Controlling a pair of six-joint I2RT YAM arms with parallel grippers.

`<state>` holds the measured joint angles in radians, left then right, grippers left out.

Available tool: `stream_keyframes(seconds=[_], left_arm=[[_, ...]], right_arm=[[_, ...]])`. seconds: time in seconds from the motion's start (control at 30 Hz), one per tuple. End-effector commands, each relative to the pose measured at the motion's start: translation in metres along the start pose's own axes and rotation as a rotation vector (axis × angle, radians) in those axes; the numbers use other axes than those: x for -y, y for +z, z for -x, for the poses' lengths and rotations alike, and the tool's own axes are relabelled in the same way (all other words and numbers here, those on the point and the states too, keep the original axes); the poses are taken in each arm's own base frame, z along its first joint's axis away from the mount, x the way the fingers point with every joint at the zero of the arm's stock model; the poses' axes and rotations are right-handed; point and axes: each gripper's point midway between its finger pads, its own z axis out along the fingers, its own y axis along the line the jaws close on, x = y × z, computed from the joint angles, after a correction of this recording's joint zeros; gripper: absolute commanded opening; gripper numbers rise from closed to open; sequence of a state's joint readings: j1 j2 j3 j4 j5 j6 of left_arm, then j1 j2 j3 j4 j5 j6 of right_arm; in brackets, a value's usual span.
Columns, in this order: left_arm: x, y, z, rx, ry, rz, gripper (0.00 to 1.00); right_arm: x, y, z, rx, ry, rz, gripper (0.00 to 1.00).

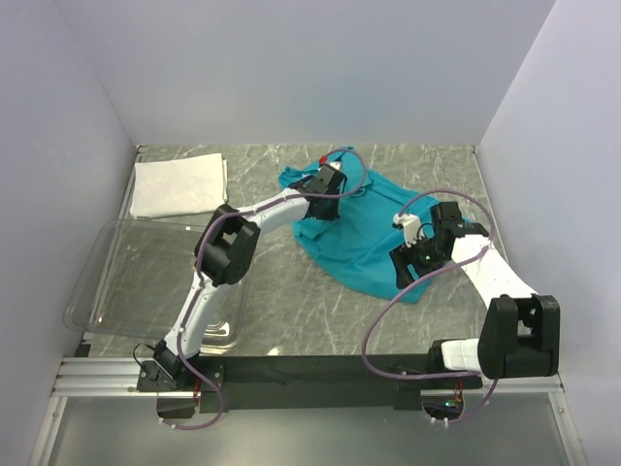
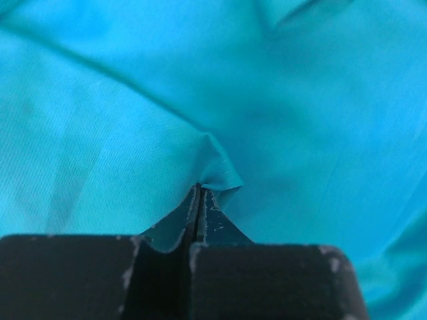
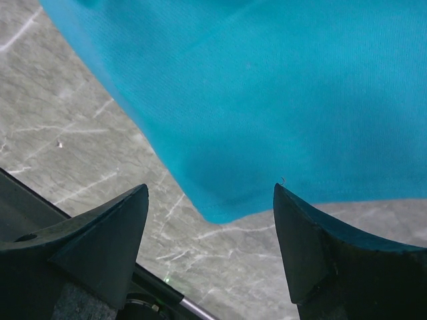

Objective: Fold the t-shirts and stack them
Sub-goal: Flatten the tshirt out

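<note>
A teal-blue t-shirt lies crumpled in the middle of the marble table. My left gripper is down on its upper left part, shut on a small pinched fold of the teal cloth. My right gripper hovers over the shirt's near right corner, jaws wide open with only cloth edge and table between the fingertips. A white t-shirt lies as a folded rectangle at the far left.
A clear plastic bin stands at the near left, beside the left arm. White walls close the table on three sides. A black rail runs along the near edge.
</note>
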<state>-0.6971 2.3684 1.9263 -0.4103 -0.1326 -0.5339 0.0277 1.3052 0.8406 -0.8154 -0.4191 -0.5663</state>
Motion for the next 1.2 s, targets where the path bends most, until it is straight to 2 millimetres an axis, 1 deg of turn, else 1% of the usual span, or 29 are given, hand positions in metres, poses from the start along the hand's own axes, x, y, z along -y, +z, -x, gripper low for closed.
stream_keyframes(seconds=[0.0,0.03,0.07,0.1,0.13,0.17,0.27,0.37,0.4,0.5,0.53,0.57,0.63,0.67,0.7,0.73,0.77,0.83,0.87,0.93,0.97,1.0,1.03,1.07,1.1,1.13,1.17], left_arm=[[0.004,-0.053,0.039,0.113,0.005,-0.041,0.0],[0.004,-0.06,0.039,0.119,0.0,-0.049,0.0],[0.008,-0.078,0.053,0.162,-0.01,-0.076,0.0],[0.001,-0.08,0.042,0.142,-0.012,-0.08,0.0],[0.002,-0.087,0.043,0.145,-0.023,-0.095,0.0],[0.001,-0.097,0.045,0.158,-0.031,-0.111,0.0],[0.004,-0.115,0.045,0.162,-0.048,-0.159,0.0],[0.003,-0.127,0.049,0.169,-0.071,-0.192,0.0],[-0.001,-0.129,0.052,0.175,-0.076,-0.192,0.0],[-0.004,-0.125,0.055,0.173,-0.083,-0.202,0.0],[-0.005,-0.123,0.051,0.153,-0.082,-0.195,0.0],[-0.007,-0.122,0.052,0.148,-0.085,-0.192,0.0],[-0.014,-0.124,0.05,0.14,-0.104,-0.171,0.0],[-0.023,-0.13,0.047,0.137,-0.116,-0.156,0.0],[-0.028,-0.134,0.045,0.137,-0.129,-0.152,0.0],[-0.031,-0.148,0.05,0.161,-0.135,-0.156,0.0],[-0.043,-0.147,0.04,0.144,-0.144,-0.139,0.0],[-0.05,-0.157,0.037,0.147,-0.145,-0.137,0.0],[-0.054,-0.165,0.033,0.153,-0.145,-0.135,0.0],[-0.059,-0.173,0.03,0.157,-0.145,-0.134,0.0],[-0.063,-0.18,0.029,0.165,-0.147,-0.134,0.0],[-0.062,-0.184,0.028,0.167,-0.146,-0.145,0.0],[-0.06,-0.192,0.029,0.182,-0.145,-0.158,0.0],[-0.062,-0.193,0.022,0.17,-0.144,-0.162,0.0],[-0.06,-0.197,0.021,0.174,-0.141,-0.178,0.0],[-0.059,-0.207,0.022,0.191,-0.14,-0.191,0.0],[-0.061,-0.209,0.016,0.185,-0.138,-0.195,0.0]], right_arm=[[0.006,-0.01,-0.003,-0.011,0.04,0.004,0.81],[0.005,-0.012,-0.003,-0.013,0.038,0.012,0.81],[-0.004,-0.015,-0.006,-0.022,0.019,0.063,0.81],[-0.009,-0.017,-0.005,-0.024,0.003,0.093,0.81],[-0.017,-0.018,-0.007,-0.027,-0.02,0.138,0.81],[-0.032,-0.019,-0.013,-0.049,-0.078,0.207,0.8],[-0.042,-0.01,-0.022,-0.104,-0.156,0.233,0.79],[-0.043,0.0,-0.026,-0.141,-0.206,0.203,0.79],[-0.044,0.003,-0.025,-0.146,-0.225,0.196,0.79],[-0.042,0.007,-0.019,-0.139,-0.225,0.172,0.78],[-0.042,0.007,-0.017,-0.139,-0.225,0.169,0.77],[-0.041,0.008,-0.016,-0.139,-0.221,0.164,0.77],[-0.044,0.011,-0.017,-0.147,-0.24,0.16,0.76],[-0.041,0.014,-0.02,-0.155,-0.251,0.139,0.76],[-0.042,0.017,-0.021,-0.16,-0.267,0.132,0.76],[-0.044,0.02,-0.022,-0.174,-0.287,0.127,0.76],[-0.043,0.024,-0.023,-0.183,-0.292,0.108,0.76],[-0.042,0.029,-0.024,-0.199,-0.296,0.094,0.74],[-0.041,0.033,-0.022,-0.202,-0.301,0.073,0.72],[-0.037,0.038,-0.022,-0.222,-0.292,0.048,0.66],[-0.036,0.04,-0.019,-0.223,-0.288,0.037,0.63],[-0.031,0.042,-0.021,-0.243,-0.28,0.019,0.57],[-0.029,0.043,-0.02,-0.243,-0.274,0.009,0.53],[-0.026,0.043,-0.018,-0.241,-0.267,-0.008,0.49],[-0.024,0.042,-0.015,-0.233,-0.267,-0.027,0.41],[-0.023,0.041,-0.013,-0.225,-0.266,-0.035,0.34],[-0.022,0.04,-0.011,-0.216,-0.262,-0.045,0.25]])
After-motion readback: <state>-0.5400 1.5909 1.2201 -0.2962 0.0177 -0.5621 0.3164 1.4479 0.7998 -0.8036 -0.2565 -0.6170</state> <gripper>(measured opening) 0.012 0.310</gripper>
